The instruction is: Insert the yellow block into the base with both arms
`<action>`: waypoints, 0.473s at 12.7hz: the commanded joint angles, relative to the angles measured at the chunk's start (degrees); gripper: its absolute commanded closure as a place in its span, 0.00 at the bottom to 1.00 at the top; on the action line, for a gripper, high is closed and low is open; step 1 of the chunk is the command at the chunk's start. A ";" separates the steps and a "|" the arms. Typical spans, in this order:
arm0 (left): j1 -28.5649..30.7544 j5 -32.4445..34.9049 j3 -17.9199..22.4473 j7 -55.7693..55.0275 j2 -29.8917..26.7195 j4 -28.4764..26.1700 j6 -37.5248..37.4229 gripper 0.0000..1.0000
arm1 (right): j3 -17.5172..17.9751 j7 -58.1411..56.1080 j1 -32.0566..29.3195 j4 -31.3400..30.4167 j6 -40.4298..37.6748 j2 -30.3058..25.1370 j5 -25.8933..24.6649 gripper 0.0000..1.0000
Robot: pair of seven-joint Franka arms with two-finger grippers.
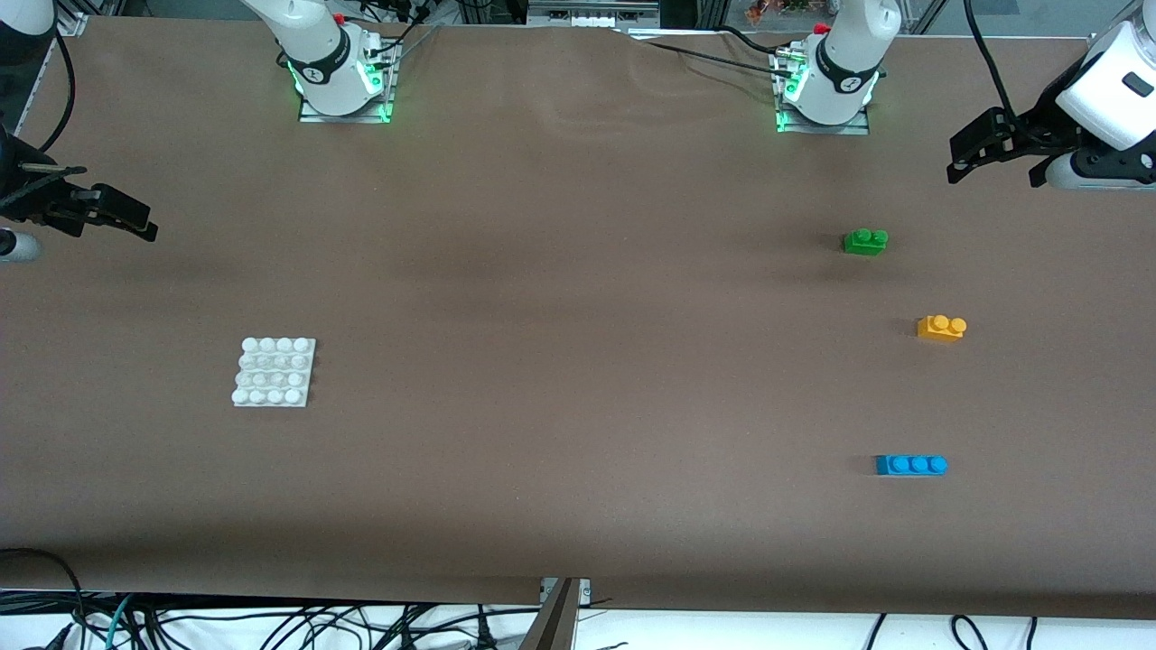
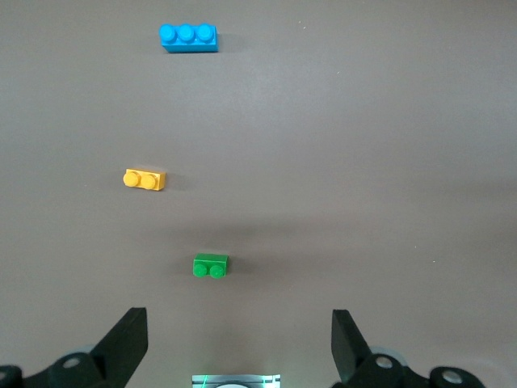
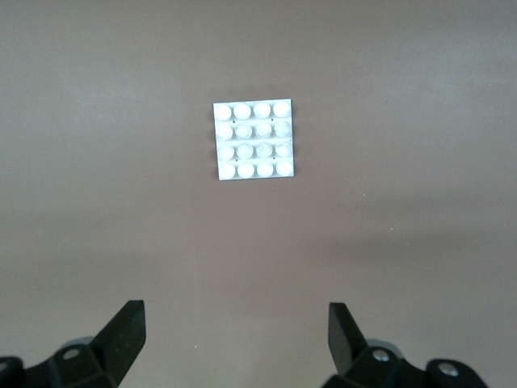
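Observation:
The yellow block (image 1: 941,327) lies on the brown table toward the left arm's end, studs up; it also shows in the left wrist view (image 2: 145,179). The white base (image 1: 275,372) lies flat toward the right arm's end and shows in the right wrist view (image 3: 254,140). My left gripper (image 1: 971,153) is open and empty, held high at the left arm's end of the table (image 2: 240,339). My right gripper (image 1: 126,219) is open and empty, held high at the right arm's end (image 3: 237,335). Both arms wait.
A green two-stud brick (image 1: 865,241) lies farther from the front camera than the yellow block; a blue three-stud brick (image 1: 911,465) lies nearer. Both show in the left wrist view, green (image 2: 210,265) and blue (image 2: 189,37). Cables hang along the table's front edge.

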 commanded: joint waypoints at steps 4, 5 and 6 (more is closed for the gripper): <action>0.41 -0.98 -0.08 -0.51 0.51 1.10 -0.96 0.00 | 0.26 -0.36 -0.43 -0.51 0.02 -0.62 -0.49 0.00; 0.41 -0.98 -0.08 -0.51 0.51 1.10 -0.96 0.00 | 0.26 -0.36 -0.43 -0.51 0.02 -0.62 -0.49 0.00; 0.41 -0.98 -0.17 -0.51 0.51 1.10 -0.96 0.00 | 0.26 -0.19 -0.43 -0.51 0.11 -0.62 -0.49 0.00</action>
